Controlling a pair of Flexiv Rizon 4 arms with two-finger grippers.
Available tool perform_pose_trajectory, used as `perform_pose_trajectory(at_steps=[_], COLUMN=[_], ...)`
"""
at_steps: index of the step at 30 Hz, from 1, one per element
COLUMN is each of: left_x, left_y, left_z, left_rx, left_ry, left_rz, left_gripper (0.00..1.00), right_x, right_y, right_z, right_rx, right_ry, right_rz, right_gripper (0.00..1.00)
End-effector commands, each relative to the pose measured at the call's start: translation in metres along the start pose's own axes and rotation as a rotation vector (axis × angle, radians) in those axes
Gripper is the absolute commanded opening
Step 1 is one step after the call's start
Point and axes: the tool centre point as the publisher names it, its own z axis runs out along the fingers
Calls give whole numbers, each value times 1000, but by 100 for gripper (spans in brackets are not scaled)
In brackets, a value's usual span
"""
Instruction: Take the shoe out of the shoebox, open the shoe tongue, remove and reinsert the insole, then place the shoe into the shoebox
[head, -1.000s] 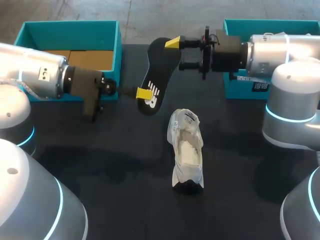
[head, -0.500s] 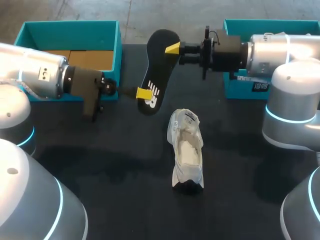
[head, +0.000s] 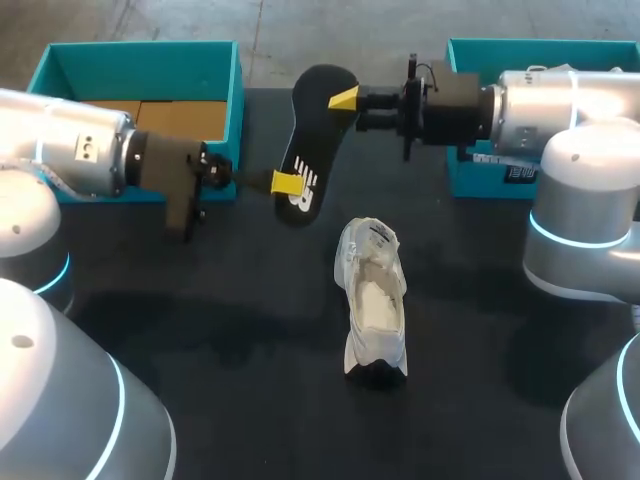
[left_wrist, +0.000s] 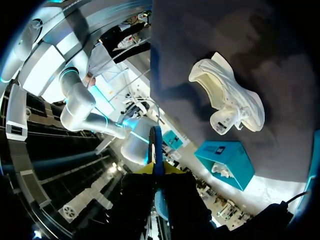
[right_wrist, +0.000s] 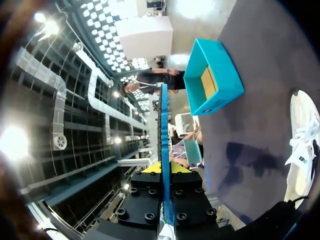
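A black insole (head: 312, 130) hangs in the air above the table's far middle, held at both ends. My left gripper (head: 287, 183) is shut on its lower, printed end. My right gripper (head: 343, 98) is shut on its upper end. In the left wrist view the insole (left_wrist: 157, 150) shows edge-on between the fingers of my left gripper (left_wrist: 157, 170). In the right wrist view the insole (right_wrist: 164, 150) rises edge-on out of my right gripper (right_wrist: 164, 169). The white shoe (head: 372, 295) lies on the black table below, apart from both grippers, its opening facing up.
An open teal shoebox (head: 60, 70) with a brown cardboard floor stands at the far left, behind my left arm. A second teal box (head: 470, 175) sits at the far right, partly hidden by my right arm. Bare table surrounds the shoe.
My right gripper's fingers, apart a second ago, have shut on the insole's upper end. The insole has since shifted slightly to the left. The shoe has not moved.
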Motion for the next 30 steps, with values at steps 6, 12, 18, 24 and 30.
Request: perform_pose_trajectory(at_steps=[6, 12, 18, 24, 30], left_x=[-3, -7, -7, -7, -4], left_y=[-5, -5, -2, -1, 3], left_z=[-2, -10, -20, -33, -53], left_rx=[-9, -11, -20, 26, 67], left_ry=[-18, -18, -13, 52, 140], left_rz=[11, 2, -32, -82, -162], left_gripper=[100, 100, 100, 100, 100], right_x=[-2, -9, -19, -32, -52], right_y=[0, 2, 4, 6, 12], right_z=[6, 6, 5, 2, -4], right_rx=[4, 18, 23, 25, 23], right_ry=[-9, -3, 2, 8, 14], right_rz=[6, 8, 11, 11, 5], right_gripper=[0, 0, 0, 0, 0])
